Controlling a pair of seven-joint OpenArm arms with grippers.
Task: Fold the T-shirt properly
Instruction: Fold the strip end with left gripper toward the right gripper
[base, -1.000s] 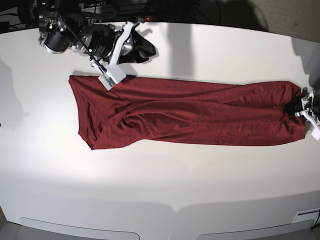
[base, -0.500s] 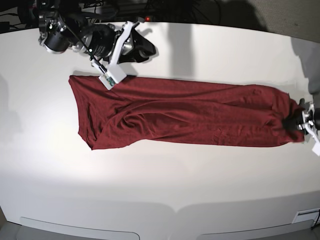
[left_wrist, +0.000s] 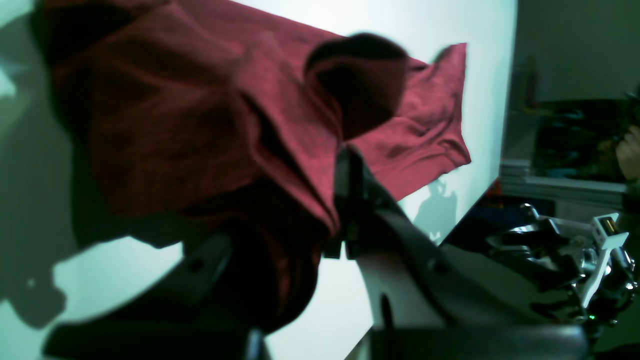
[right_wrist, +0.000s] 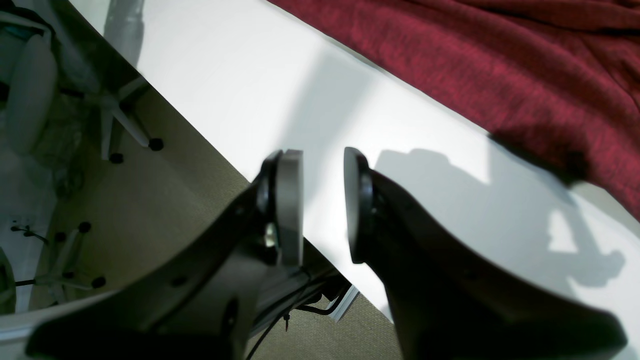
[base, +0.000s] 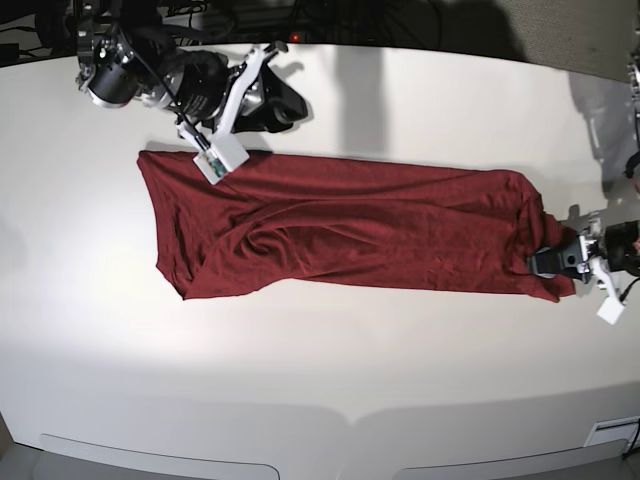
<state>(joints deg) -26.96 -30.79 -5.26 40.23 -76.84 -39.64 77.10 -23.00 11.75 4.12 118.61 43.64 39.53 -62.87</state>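
Note:
The maroon T-shirt (base: 350, 225) lies as a long band across the white table, wrinkled at its left end. My left gripper (base: 553, 262) is shut on the shirt's right end, and the cloth bunches up there. In the left wrist view the fabric (left_wrist: 200, 125) drapes over the fingers (left_wrist: 362, 200) and hides one of them. My right gripper (base: 290, 100) hovers over the far table edge, just beyond the shirt's upper left corner. Its pads (right_wrist: 290, 200) stand apart with nothing between them, and the shirt's edge (right_wrist: 500, 65) lies off to one side.
The white table (base: 320, 380) stretches well in front of the shirt. Dark equipment and cables (base: 250, 15) crowd the far edge. Past the table edge by my right gripper are carpet and chair legs (right_wrist: 125, 130).
My left gripper has moved left along the table with the shirt's right end, so that end has pulled inward and bunched. The right arm has barely moved.

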